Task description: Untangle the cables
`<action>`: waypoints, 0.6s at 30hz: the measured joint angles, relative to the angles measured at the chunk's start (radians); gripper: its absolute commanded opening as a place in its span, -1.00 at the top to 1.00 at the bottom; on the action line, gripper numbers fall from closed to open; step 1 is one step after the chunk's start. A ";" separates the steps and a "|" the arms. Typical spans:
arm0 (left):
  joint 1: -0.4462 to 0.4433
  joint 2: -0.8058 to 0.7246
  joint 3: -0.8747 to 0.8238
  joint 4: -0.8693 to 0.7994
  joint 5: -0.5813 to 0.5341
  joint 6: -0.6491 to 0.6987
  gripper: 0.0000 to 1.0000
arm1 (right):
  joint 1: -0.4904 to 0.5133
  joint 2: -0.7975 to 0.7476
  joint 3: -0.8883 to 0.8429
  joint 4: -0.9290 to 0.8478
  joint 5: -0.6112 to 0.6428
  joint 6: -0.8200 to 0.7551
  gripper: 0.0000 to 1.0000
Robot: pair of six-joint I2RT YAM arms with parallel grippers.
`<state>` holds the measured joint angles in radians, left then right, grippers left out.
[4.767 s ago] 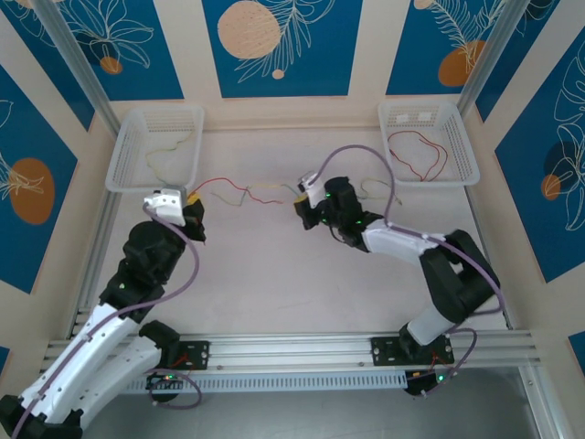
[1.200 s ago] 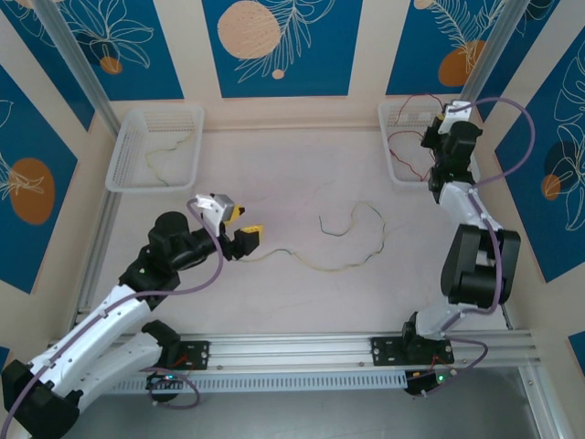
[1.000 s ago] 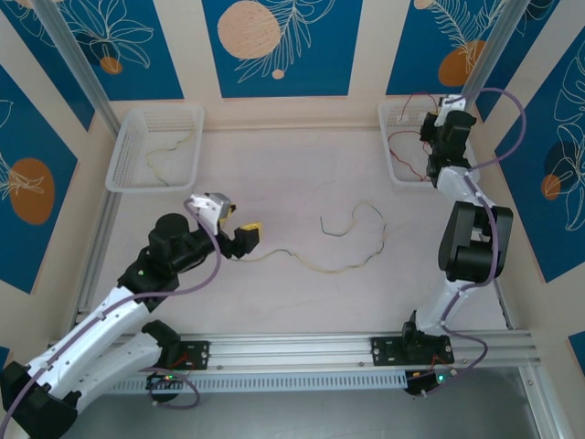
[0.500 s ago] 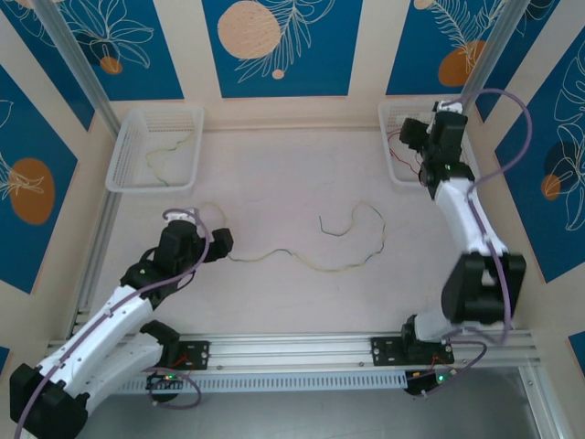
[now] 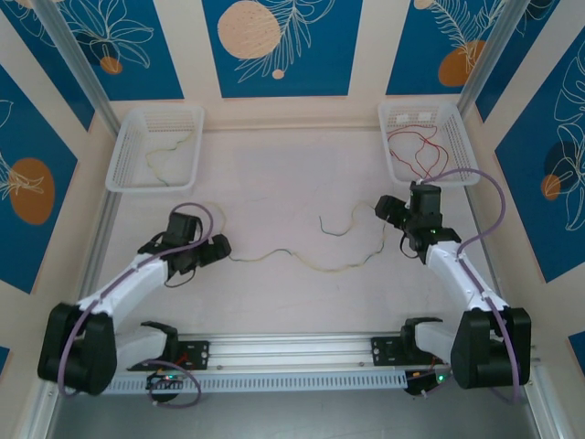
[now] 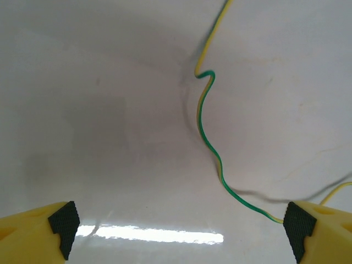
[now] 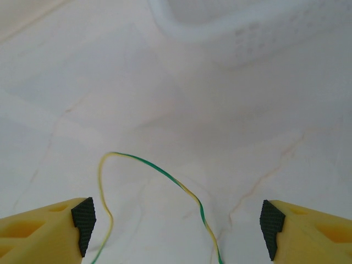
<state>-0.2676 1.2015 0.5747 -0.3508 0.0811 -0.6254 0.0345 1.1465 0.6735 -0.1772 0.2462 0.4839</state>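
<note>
Seen from the left wrist, the left gripper [image 6: 181,228] is spread wide and holds nothing, and the yellow-green cable [image 6: 204,132] runs from its right-hand fingertip [image 6: 300,231] up to the top of the frame. In the top view this cable waves rightward across the table [image 5: 274,174] to the right gripper [image 7: 177,226], also wide, with a loop lying between its fingertips. The left basket [image 5: 122,155] at upper left holds a pale yellow wire [image 5: 166,146], and the right basket [image 5: 468,151] at upper right holds red wires [image 5: 416,151]

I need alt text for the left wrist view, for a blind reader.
A thin green-and-yellow cable snakes down the white table from the top edge to the left gripper, whose yellow, black-padded jaws stand wide open.
</note>
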 measured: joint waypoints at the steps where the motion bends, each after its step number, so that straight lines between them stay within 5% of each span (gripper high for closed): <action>1: -0.005 0.030 0.005 0.011 0.006 0.007 -0.91 | -0.002 0.011 0.000 -0.001 0.000 0.005 -0.64; 14: -0.079 0.179 0.051 0.142 0.011 0.056 -0.69 | -0.054 0.346 0.145 -0.041 -0.195 -0.017 -0.61; 16: -0.084 0.198 0.057 0.153 0.011 0.060 -0.67 | -0.033 0.383 0.186 -0.044 -0.245 -0.032 -0.47; 18: -0.091 0.211 0.062 0.170 0.012 0.060 -0.62 | -0.014 0.432 0.226 -0.042 -0.315 -0.045 -0.09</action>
<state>-0.3588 1.4120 0.6365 -0.1806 0.0929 -0.5652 0.0204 1.5787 0.8997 -0.2195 -0.0685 0.4393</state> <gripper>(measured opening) 0.832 0.708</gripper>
